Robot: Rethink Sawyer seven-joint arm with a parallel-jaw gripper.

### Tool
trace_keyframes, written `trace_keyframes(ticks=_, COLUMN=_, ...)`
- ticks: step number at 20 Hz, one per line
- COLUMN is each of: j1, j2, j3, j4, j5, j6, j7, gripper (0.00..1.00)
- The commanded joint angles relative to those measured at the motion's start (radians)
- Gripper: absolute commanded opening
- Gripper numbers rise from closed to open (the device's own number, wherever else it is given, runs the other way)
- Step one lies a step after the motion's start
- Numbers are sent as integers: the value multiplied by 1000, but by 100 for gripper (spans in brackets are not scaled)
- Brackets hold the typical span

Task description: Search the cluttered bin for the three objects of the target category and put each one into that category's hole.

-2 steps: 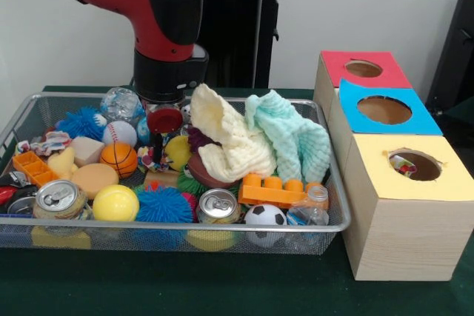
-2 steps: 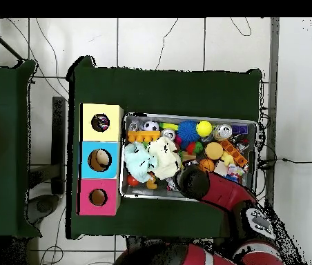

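Bin (image 1: 337,216) clutter is sitting on your green worktop (image 1: 222,286); the gripper (image 1: 164,101) is hanging over its twelve o'clock edge, jaws hidden, so you cannot tell their state. At three o'clock, the holed box (image 1: 404,220) is standing just beside it.

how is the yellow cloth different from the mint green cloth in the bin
The yellow cloth is pale cream, while the mint green cloth is light aqua. The yellow cloth lies nearer the bin's middle, and the mint green cloth lies against the end nearest the boxes. Both are crumpled, heaped on the other items and touching each other.
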Motion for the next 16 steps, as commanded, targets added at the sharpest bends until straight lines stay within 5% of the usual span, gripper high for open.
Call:
trace_keyframes(ticks=1, j1=-26, j2=43, j3=33, j4=-10, j5=-39, j6=-40, j7=18, gripper=0)
trace_keyframes(ticks=12, j1=4, j2=43, j3=-8, j4=-42, j5=-27, j6=-9, j7=30, gripper=0)
trace_keyframes(ticks=16, j1=5, j2=-86, j3=-8, j4=-24, j5=-14, j6=78, j7=8, gripper=0)
